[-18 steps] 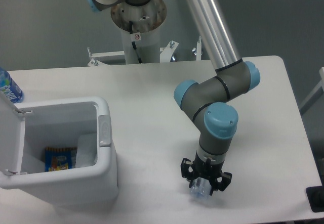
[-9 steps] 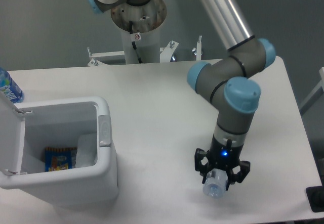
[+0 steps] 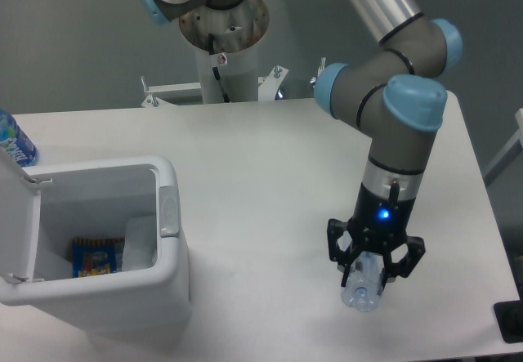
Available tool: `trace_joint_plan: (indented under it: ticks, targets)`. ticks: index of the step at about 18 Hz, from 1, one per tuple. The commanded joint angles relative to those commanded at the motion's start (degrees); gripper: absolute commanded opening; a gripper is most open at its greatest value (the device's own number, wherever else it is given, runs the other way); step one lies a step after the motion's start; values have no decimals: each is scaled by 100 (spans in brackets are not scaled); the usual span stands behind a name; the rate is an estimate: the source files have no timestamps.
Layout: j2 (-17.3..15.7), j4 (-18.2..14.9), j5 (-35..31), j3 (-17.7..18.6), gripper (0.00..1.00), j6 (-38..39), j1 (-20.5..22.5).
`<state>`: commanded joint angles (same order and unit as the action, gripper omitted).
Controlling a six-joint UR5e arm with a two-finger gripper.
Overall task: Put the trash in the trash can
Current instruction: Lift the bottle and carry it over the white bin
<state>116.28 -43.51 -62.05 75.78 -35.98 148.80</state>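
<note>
My gripper (image 3: pixel 370 277) hangs over the table's front right, pointing down and shut on the slim clear plastic bottle (image 3: pixel 362 295). The bottle's clear end sticks out below the fingers and its cap is hidden. The trash can (image 3: pixel 167 208), a boxy white bin, stands at the front left, far from the gripper, with its hinged lid (image 3: pixel 16 215) swung open to the left. Inside the bin a pale white piece (image 3: pixel 140 243) that looks like the crumpled wrapper lies against the right wall.
A blue snack packet (image 3: pixel 96 258) lies on the bin's floor. A blue-labelled bottle (image 3: pixel 13 139) stands at the far left edge behind the lid. The robot's base column (image 3: pixel 222 43) rises at the back. A dark object (image 3: pixel 510 321) sits at the front right corner.
The arm has risen and shifted a little to the right, carrying the clear bottle with it. The bin and its contents have not moved.
</note>
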Motion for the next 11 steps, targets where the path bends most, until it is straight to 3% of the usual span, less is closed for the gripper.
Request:
trace_joint_plan:
  ticks: [4, 11]
  targets:
    - [-131, 0, 0, -608, 56, 785, -254]
    - [-764, 9, 0, -864, 61, 1365, -756]
